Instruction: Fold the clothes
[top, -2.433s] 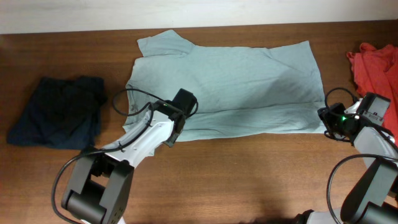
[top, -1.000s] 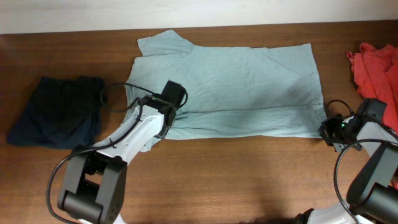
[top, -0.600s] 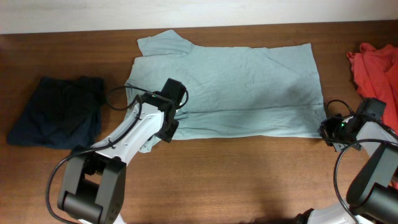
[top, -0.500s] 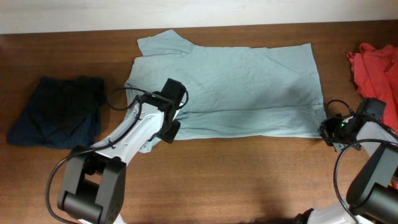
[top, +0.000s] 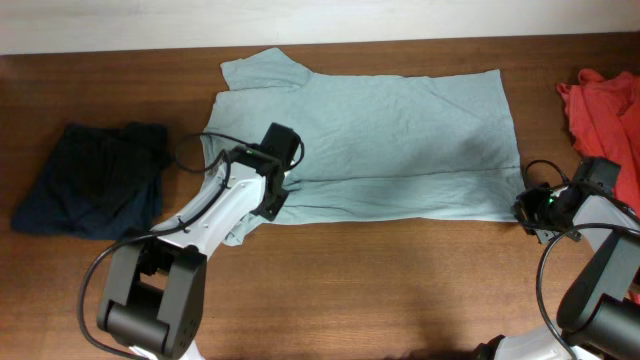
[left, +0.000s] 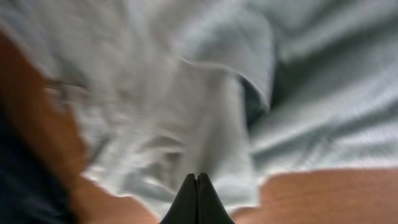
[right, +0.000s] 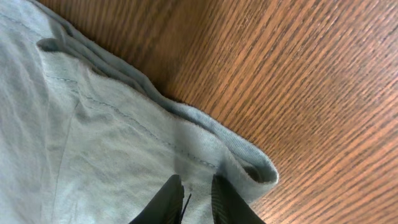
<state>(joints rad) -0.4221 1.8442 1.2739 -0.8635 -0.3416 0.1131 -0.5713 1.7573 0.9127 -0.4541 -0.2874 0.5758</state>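
The pale grey-blue T-shirt (top: 380, 140) lies spread on the table, its lower part folded up, with one sleeve at the back left. My left gripper (top: 272, 197) is at the shirt's front left edge. In the blurred left wrist view its fingertips (left: 196, 182) are pressed together, and a ridge of shirt fabric (left: 211, 118) runs right up to them. My right gripper (top: 521, 208) is at the front right corner. There its jaws (right: 195, 186) stand narrowly apart, astride the doubled hem (right: 205, 140).
A dark navy garment (top: 95, 180) lies bunched at the left of the table. A red-orange one (top: 605, 105) sits at the far right edge, behind my right arm. Bare wood (top: 400, 280) runs along the front.
My left gripper has closed its jaws at the shirt's front left edge and shifted slightly towards the back. The right gripper has come down at the shirt's right corner and narrowed its jaws.
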